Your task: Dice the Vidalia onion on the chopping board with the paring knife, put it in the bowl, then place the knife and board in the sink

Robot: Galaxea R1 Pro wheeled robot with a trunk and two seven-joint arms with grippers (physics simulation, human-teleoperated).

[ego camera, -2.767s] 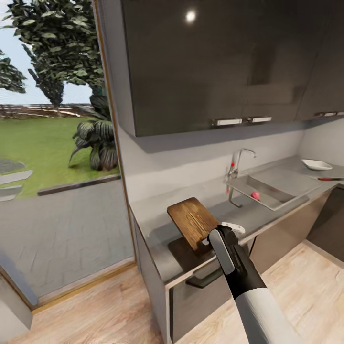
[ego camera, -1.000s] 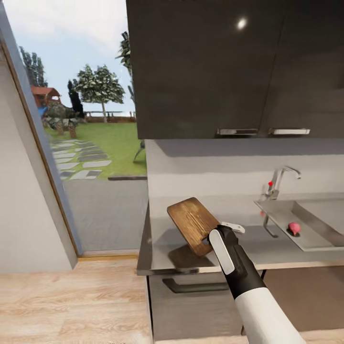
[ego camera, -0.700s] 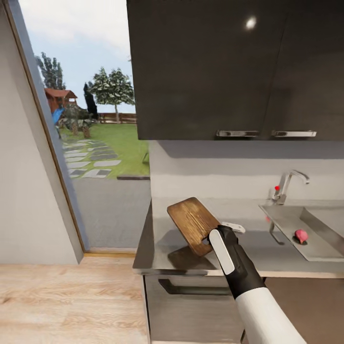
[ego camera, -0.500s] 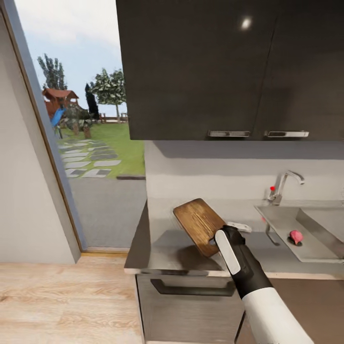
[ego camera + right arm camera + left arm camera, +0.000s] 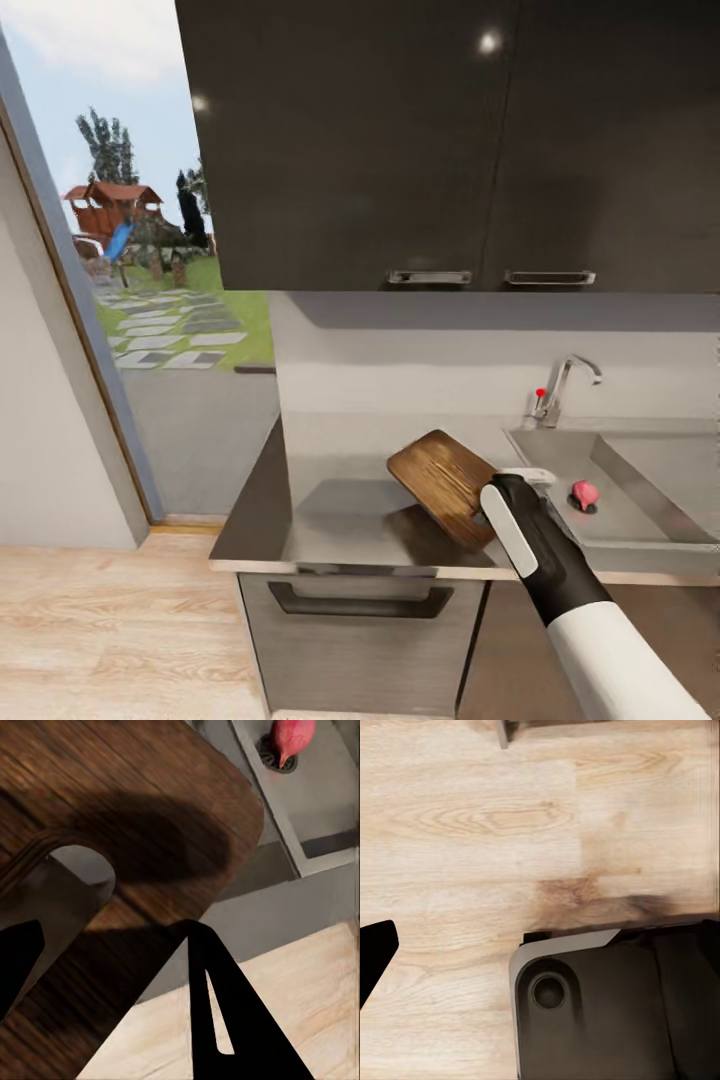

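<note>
Carrying: right hand (image 5: pixel 487 497) is clamped on the chopping board (image 5: pixel 447 484) at its slot-handle end; the board hangs tilted above the counter (image 5: pixel 340 520), casting a shadow on it, not lying flat.
Grip detail: in the right wrist view the board (image 5: pixel 127 817) lies across the dark fingers (image 5: pixel 221 1020), with the slot opening beside them, so the hold looks to be at the very end of the board.
Step in hand: judged from the layout, the board is being brought to a working spot near the sink (image 5: pixel 640 500); the dicing has not begun.
Onion: the Vidalia onion (image 5: pixel 584 493), reddish-pink, sits in the sink by the drain, also visible from the right wrist (image 5: pixel 291 739).
Next move calls for: levelling the board and setting it flat on the bare counter beside the basin, then releasing it so a hand is free for the onion.
Left hand: the left wrist view looks down at the wood floor (image 5: pixel 472 832) and a dark part of the robot's base (image 5: pixel 607 1012); one dark fingertip shows at the edge, and I cannot tell whether that hand is open or closed.
Around: tap (image 5: pixel 560 385) with red knob behind the sink; dark upper cabinets (image 5: pixel 400 140) overhead; an open doorway to a garden on the left.
In the way: little; the tap and the basin rim are what the swinging board could catch.
</note>
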